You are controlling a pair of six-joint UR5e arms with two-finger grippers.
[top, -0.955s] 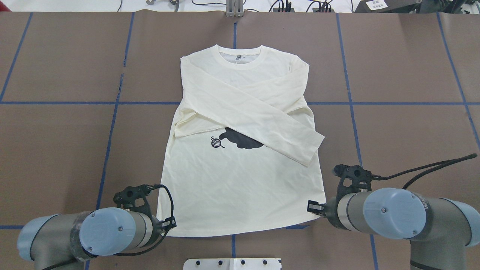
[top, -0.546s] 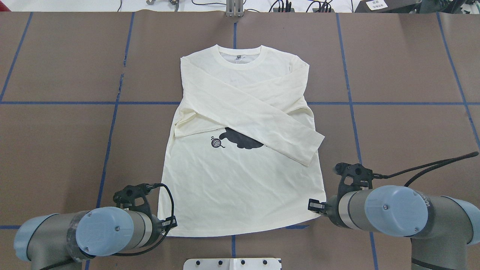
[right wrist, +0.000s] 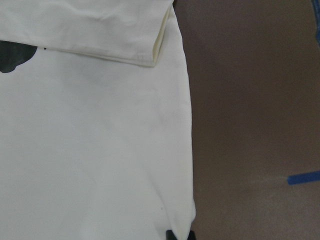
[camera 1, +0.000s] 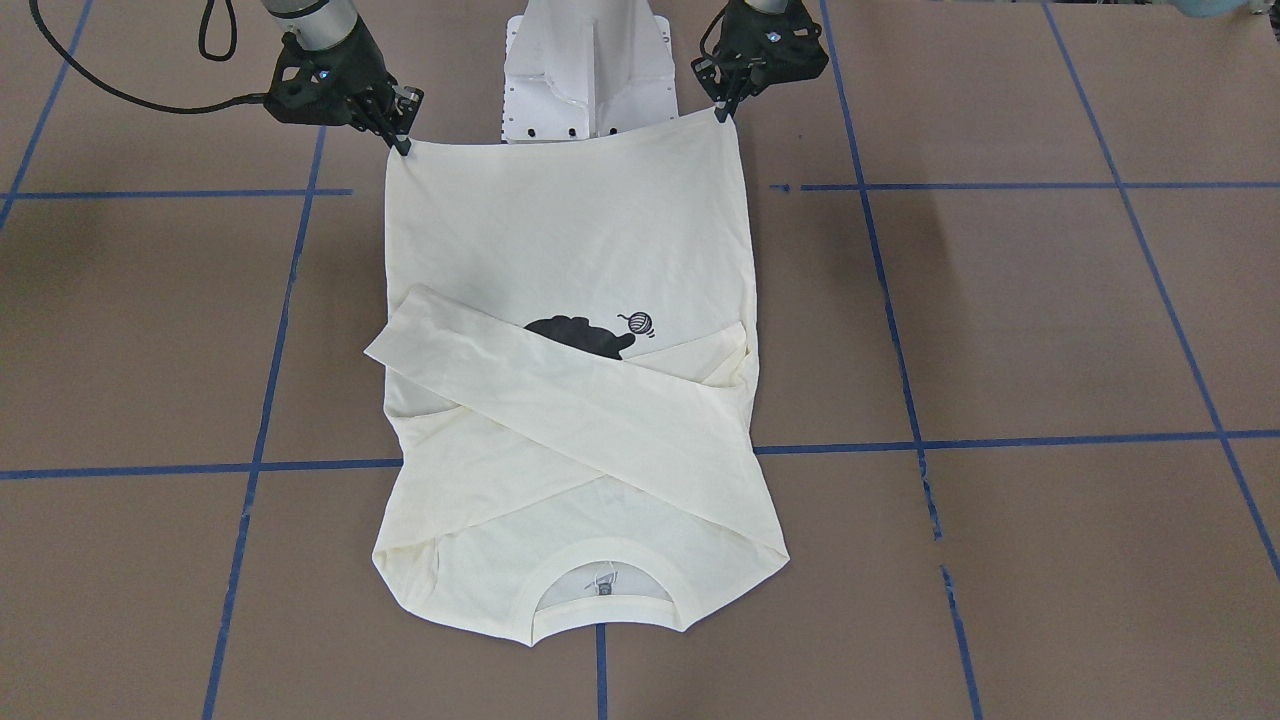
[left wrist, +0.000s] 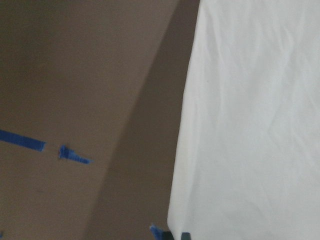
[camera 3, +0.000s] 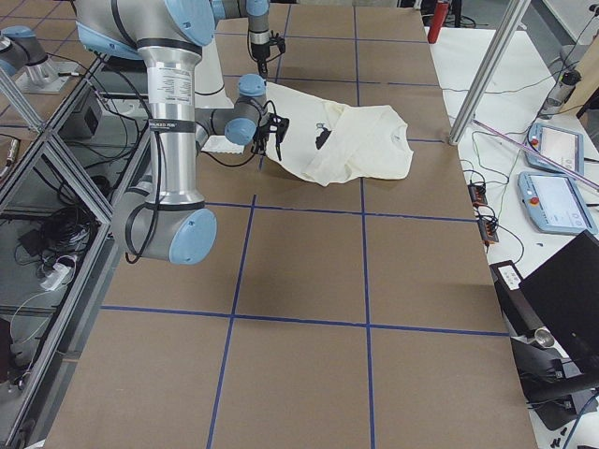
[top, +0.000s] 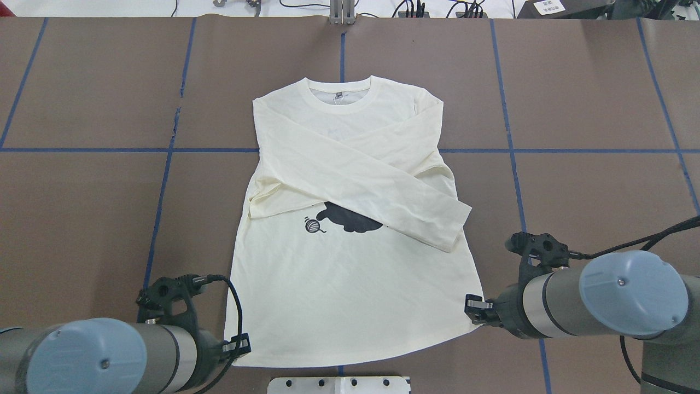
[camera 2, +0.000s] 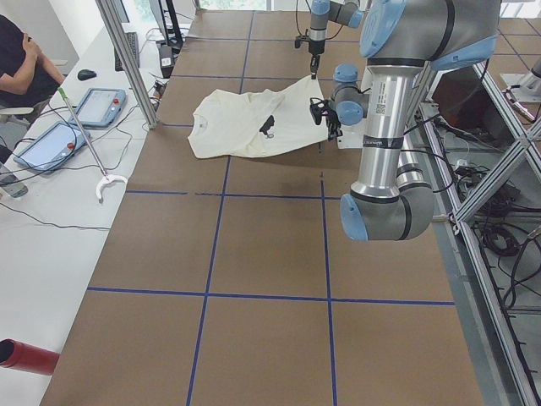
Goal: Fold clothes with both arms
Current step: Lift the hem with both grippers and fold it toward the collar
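The cream long-sleeved T-shirt [top: 350, 284] lies print side up, neckline away from me, both sleeves crossed over the chest. They hide most of the black cat print [top: 350, 219]. My left gripper [top: 240, 347] is shut on the hem's left corner, also seen in the front view [camera 1: 722, 108]. My right gripper [top: 474, 309] is shut on the hem's right corner, also in the front view [camera 1: 402, 145]. The hem is stretched taut between them and held a little above the table. Each wrist view shows cloth [left wrist: 250, 125] [right wrist: 90, 140] running down to the fingertips.
The white pedestal base [top: 339, 384] sits right behind the hem. Blue tape lines [top: 164, 180] cross the brown table. Cables lie along the far edge [top: 415, 8]. A seated operator [camera 2: 21, 59] and tablets are on a side table beyond the shirt's neckline.
Both grippers have pulled back toward my base and slightly outward with the hem corners. The whole shirt has slid toward me and the hem now spans wider.
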